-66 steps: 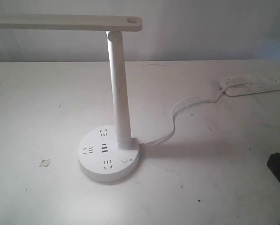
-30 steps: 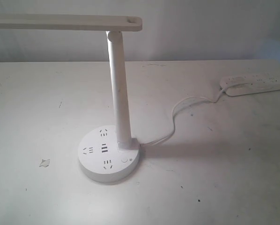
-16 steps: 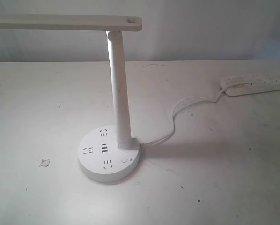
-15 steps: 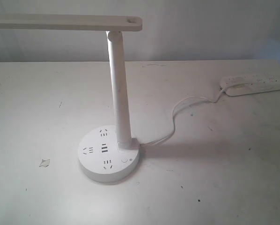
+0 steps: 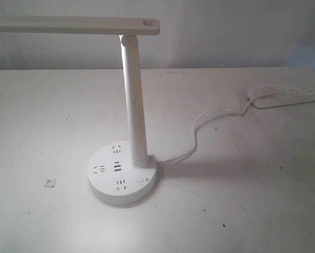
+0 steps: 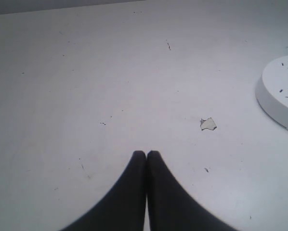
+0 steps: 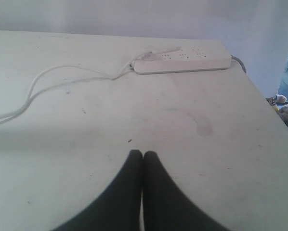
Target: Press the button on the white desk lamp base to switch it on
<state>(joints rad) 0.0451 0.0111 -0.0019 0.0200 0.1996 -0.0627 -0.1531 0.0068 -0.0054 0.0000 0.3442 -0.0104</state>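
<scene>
The white desk lamp (image 5: 132,95) stands mid-table, its long flat head reaching off to the left and lit. Its round white desk lamp base (image 5: 106,185) carries sockets and USB slots; the small round button (image 5: 140,180) sits at the front right beside the post. An edge of the base (image 6: 274,98) also shows in the left wrist view. My left gripper (image 6: 146,154) is shut and empty above bare table, well away from the base. Shut and empty too, my right gripper (image 7: 143,154) hangs over the table near the cord (image 7: 47,79). Neither gripper shows in the exterior view.
A long white power strip (image 5: 286,95) lies at the far right edge, also the power strip (image 7: 182,62) in the right wrist view, with the lamp's cord (image 5: 199,132) running to it. A small torn scrap (image 5: 50,183) lies left of the base. The table (image 7: 259,106) ends just right of the strip.
A dark arm part seen at the lower right edge 2.2 s ago has left the exterior view. The lamp, cord and strip have not moved.
</scene>
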